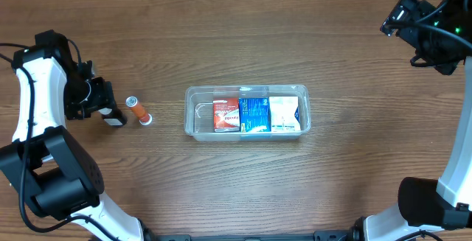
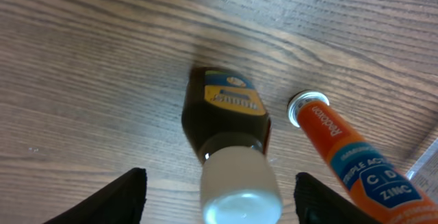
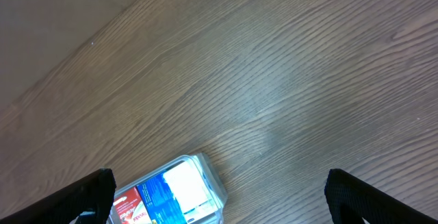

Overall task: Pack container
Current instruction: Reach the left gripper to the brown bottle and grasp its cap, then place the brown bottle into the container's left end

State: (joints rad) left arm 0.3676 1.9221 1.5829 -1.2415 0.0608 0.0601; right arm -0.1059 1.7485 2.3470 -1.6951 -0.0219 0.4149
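Bottle (image 2: pixel 226 114) sits untouched within widely spread left hand (image 2: pixel 220 200).

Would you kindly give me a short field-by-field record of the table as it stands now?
container: centre of table, three boxes side by side inside
boxes: red box, blue box, white box
outside: orange tube, dark bottle, left of container
left gripper: open, straddling dark bottle
right gripper: open, empty, far from container

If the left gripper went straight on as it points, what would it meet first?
Likely the dark bottle, white cap nearest, centred between the fingers of the open left gripper. The orange tube lies off to one side.
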